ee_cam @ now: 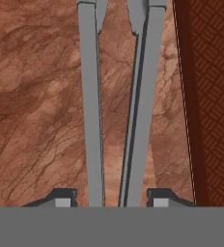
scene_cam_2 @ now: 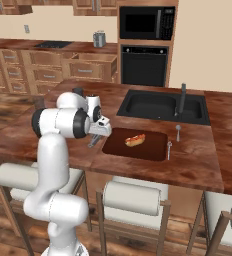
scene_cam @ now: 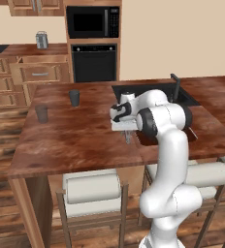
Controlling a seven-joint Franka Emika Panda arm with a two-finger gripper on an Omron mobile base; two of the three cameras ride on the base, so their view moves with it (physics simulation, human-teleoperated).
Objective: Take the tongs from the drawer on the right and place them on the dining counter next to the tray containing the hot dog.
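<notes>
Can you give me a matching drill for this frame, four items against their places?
Items:
1. tongs
2. hot dog
3. tray
4. drawer

Places:
A. in the tray
B. pulled open on the far cabinets
C. on the dining counter, in front of the sink
D. between the gripper tips, beside the tray

Pairs: 1-D, 2-A, 3-C, 4-B

Tray (ee_cam: 215, 96) wall just beside tongs (ee_cam: 92, 106)

Grey tongs (ee_cam: 92, 111), reddish-brown wood-grain dining counter (ee_cam: 32, 111), dark crosshatched tray (ee_cam: 215, 96).
</notes>
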